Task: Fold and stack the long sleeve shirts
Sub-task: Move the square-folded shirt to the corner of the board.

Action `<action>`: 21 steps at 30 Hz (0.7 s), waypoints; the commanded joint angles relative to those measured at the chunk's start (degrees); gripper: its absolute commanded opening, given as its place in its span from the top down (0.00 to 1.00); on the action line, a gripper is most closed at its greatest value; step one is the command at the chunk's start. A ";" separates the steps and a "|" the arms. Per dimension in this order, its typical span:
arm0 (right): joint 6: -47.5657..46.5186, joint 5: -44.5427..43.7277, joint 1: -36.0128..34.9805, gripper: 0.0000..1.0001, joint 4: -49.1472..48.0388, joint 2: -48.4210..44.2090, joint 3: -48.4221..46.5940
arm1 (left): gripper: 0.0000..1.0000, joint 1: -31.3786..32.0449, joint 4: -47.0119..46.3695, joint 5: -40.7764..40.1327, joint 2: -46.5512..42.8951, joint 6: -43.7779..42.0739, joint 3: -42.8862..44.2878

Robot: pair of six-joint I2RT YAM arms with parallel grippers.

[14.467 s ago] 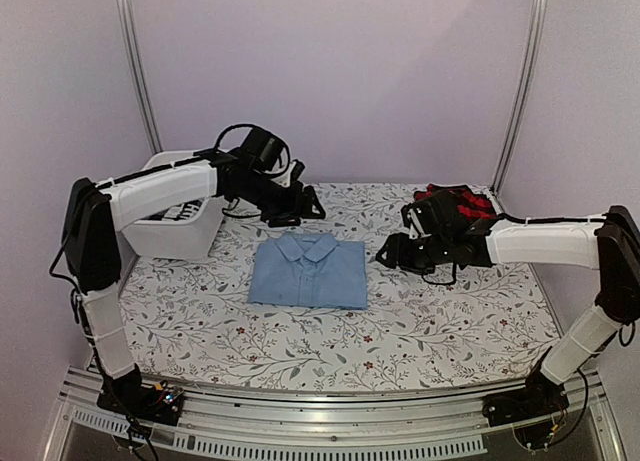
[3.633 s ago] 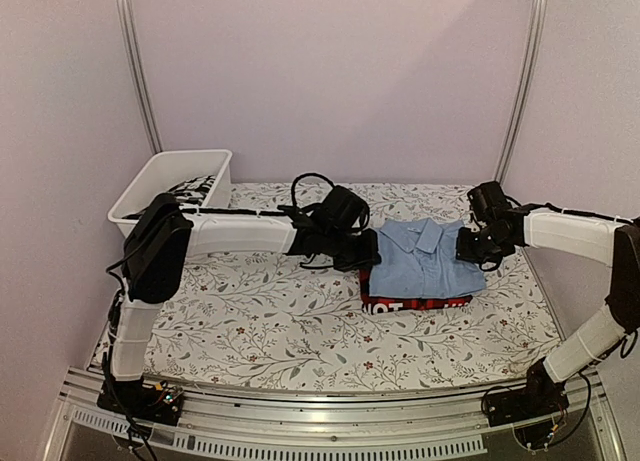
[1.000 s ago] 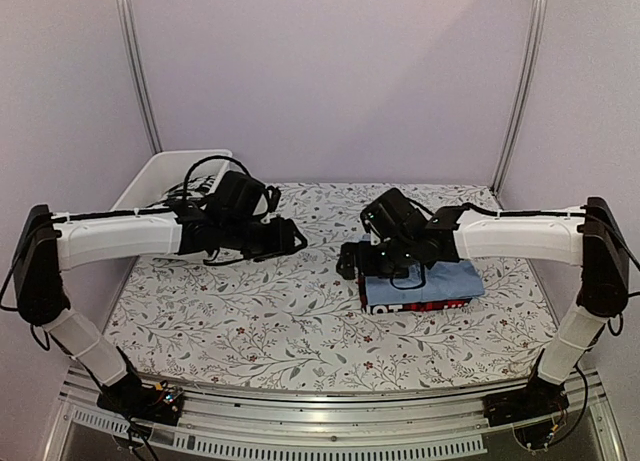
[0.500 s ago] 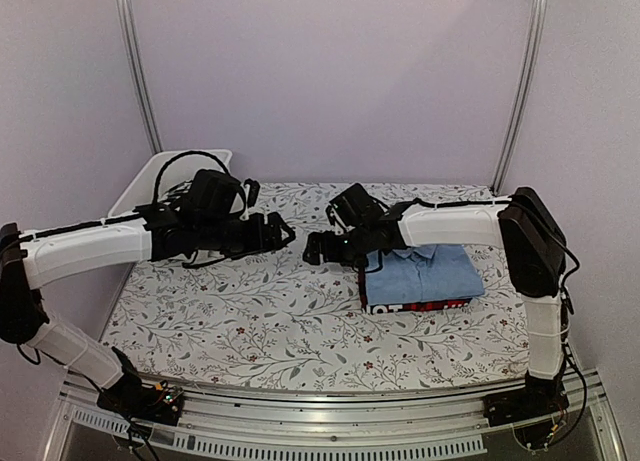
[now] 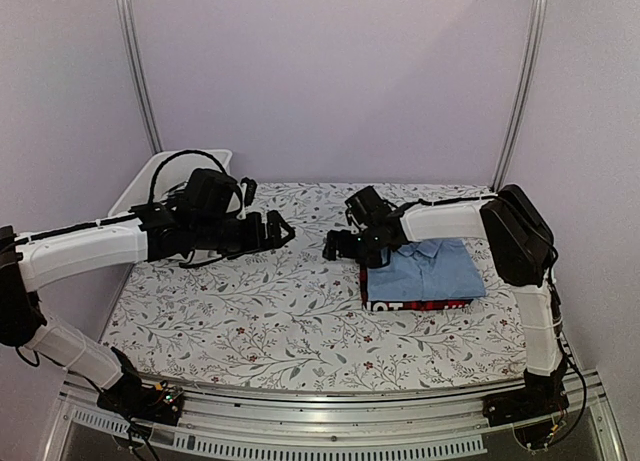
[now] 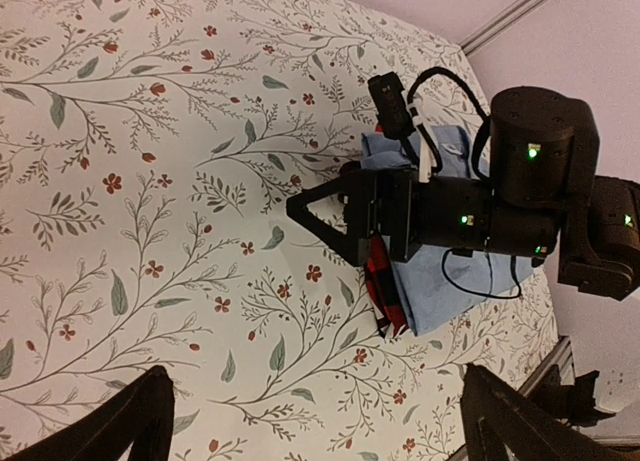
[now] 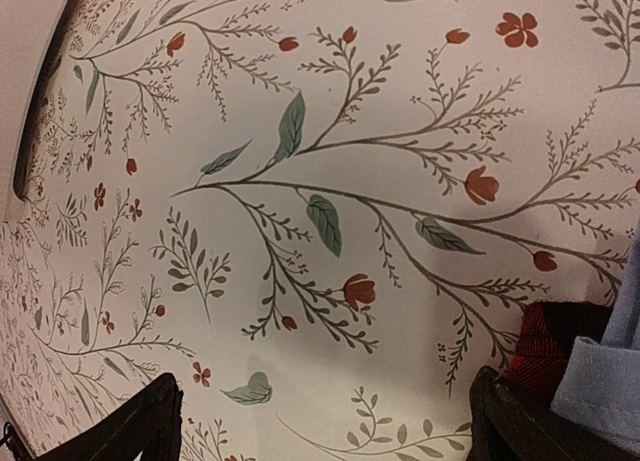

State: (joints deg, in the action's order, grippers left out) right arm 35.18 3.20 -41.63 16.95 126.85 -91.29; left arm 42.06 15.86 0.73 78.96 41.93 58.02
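Top external: left arm [image 5: 95, 249] jaws now spread wide; right arm [image 5: 450, 219] jaws wide beside blue shirt [image 5: 440, 271].

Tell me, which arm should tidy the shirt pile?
Probably right: the right pincer sits open beside the light blue shirt stacked on the plaid shirt; the left pincer, also open, hovers farther off over the flowered tablecloth.

Matt blue cloth shirt [image 5: 437, 269], plaid cloth shirt [image 5: 415, 305], matt floral tablecloth [image 5: 250, 311], plastic bin [image 5: 135, 186]
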 commanded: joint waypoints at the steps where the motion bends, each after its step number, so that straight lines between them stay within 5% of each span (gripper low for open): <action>1: 1.38 -2.32 0.94 0.01 0.80 0.80 2.12 | 0.00 -0.66 0.56 -0.58 -0.89 -0.35 -0.54; 21: 10.31 -9.23 8.02 0.01 -9.68 -21.71 33.22 | 0.00 -0.74 -0.56 0.33 0.38 0.35 -1.24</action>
State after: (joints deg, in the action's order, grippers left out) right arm 42.33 -3.07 -34.59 5.98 108.81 -62.43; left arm 41.98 15.77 0.78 79.02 42.02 57.30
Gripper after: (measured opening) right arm 0.989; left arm 0.996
